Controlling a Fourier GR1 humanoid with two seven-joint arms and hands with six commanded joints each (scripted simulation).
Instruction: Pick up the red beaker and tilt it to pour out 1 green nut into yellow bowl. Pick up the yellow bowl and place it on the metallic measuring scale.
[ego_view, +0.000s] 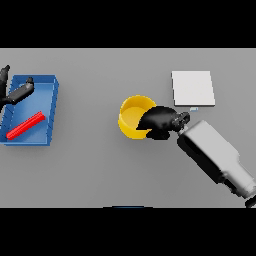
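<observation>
At frame centre the right hand (159, 121), fingers clamped on the yellow bowl (132, 113), must next lift it toward the metallic measuring scale (193, 88) at upper right

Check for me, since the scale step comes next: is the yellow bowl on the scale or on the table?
On the table. The yellow bowl sits left of the scale, apart from it, with the right hand at its rim.

We see a bulky, rounded grey-and-white right forearm (216, 155) ending in a glossy black right hand (161, 121), and at the left edge a slimmer black left hand (15, 91).
</observation>
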